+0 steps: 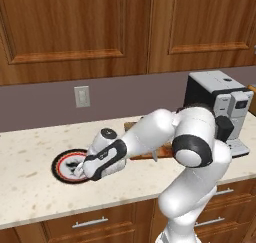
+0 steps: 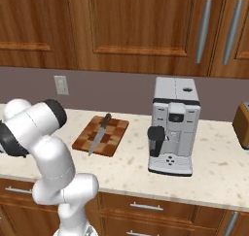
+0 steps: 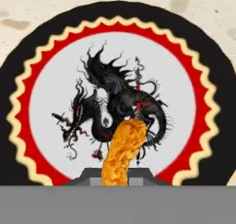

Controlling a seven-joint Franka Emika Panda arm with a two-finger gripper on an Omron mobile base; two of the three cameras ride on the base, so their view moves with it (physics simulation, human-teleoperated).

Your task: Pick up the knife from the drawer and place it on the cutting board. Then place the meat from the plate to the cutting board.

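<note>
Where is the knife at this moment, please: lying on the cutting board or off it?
On it. In the right base view the knife lies flat, slanted across the checkered cutting board, its dark handle toward the wall.

Glossy white arm (image 1: 192, 187) (rounded segments), dark joints.

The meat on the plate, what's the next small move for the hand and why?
Probably a short straight lift off the plate. In the hand view the meat sits between the fingertips of the hand, which looks shut on it, so the grasp seems made. The knife already lies on the cutting board, so carrying the meat there comes next.
</note>
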